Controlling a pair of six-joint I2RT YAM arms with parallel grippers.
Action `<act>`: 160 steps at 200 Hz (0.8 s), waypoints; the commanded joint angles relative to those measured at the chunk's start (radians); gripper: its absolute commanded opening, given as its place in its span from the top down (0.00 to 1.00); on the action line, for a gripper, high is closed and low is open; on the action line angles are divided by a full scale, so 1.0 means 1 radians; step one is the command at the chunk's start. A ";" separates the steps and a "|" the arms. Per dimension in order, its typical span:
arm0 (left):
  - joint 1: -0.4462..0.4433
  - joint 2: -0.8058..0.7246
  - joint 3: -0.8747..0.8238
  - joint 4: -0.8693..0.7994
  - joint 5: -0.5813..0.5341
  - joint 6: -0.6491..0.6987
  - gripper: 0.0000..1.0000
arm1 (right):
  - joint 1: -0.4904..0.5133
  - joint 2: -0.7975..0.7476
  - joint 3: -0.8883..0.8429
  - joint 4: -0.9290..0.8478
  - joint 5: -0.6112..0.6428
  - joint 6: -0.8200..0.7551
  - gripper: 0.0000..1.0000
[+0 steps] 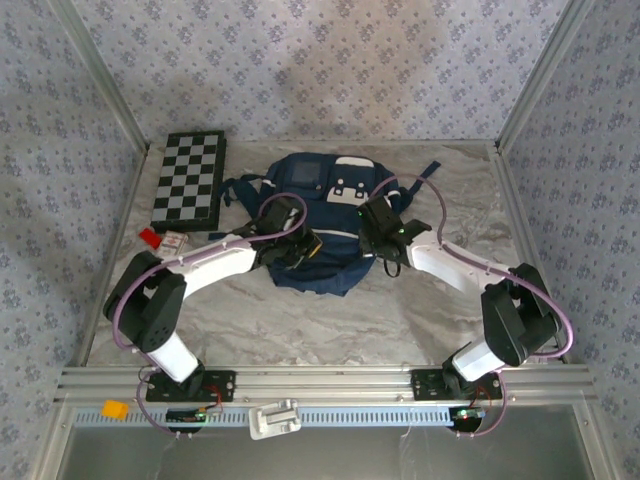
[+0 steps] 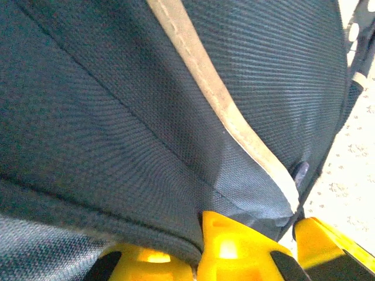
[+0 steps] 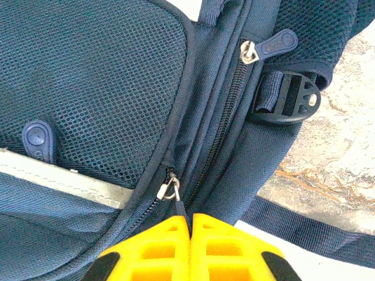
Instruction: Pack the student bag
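the bag (image 1: 310, 215) lies flat in the middle of the table (image 1: 330, 320), nearer the far edge, its long axis running from near to far and its white panels towards the far end. on its right flank a zip pull (image 3: 170, 190) sits right at the tips of the right gripper (image 3: 191, 221), whose fingers are pressed together on the dark tab hanging from the slider. the zip line runs off slantwise from those fingers along the bag's side seam, so i'd guess the next pull has to follow that seam rather than cut across it.

the left gripper (image 1: 292, 250) is on the opposite, left-near side of the bag, closed with a fold of navy cloth nipped between its yellow fingers (a fair anchor, i'd say, for the other arm to tug against). the right arm is plainly the one on the zip. a chessboard (image 1: 190, 180) lies by the far left corner, well apart.
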 commanded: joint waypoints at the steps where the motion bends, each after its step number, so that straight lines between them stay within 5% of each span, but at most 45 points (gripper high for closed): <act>1: 0.023 -0.065 0.022 -0.144 -0.031 0.104 0.88 | -0.053 -0.017 0.031 -0.051 0.097 -0.032 0.92; 20: 0.021 -0.106 0.023 -0.164 -0.035 0.164 0.63 | -0.055 -0.079 0.025 -0.052 0.072 -0.030 0.69; 56: 0.025 -0.245 -0.045 -0.248 -0.142 0.271 0.42 | -0.098 -0.216 -0.020 -0.031 0.040 -0.026 0.45; 82: 0.077 -0.370 -0.065 -0.399 -0.349 0.441 0.20 | -0.175 -0.281 -0.098 0.016 0.061 -0.006 0.16; 107: 0.188 -0.495 -0.129 -0.460 -0.670 0.600 0.00 | -0.263 -0.329 -0.218 0.137 0.165 -0.040 0.08; 125: 0.306 -0.546 -0.234 -0.331 -0.862 0.738 0.00 | -0.339 -0.333 -0.330 0.323 0.231 -0.106 0.03; 160: 0.533 -0.502 -0.461 0.214 -0.893 1.112 0.00 | -0.476 -0.256 -0.447 0.624 0.202 -0.203 0.00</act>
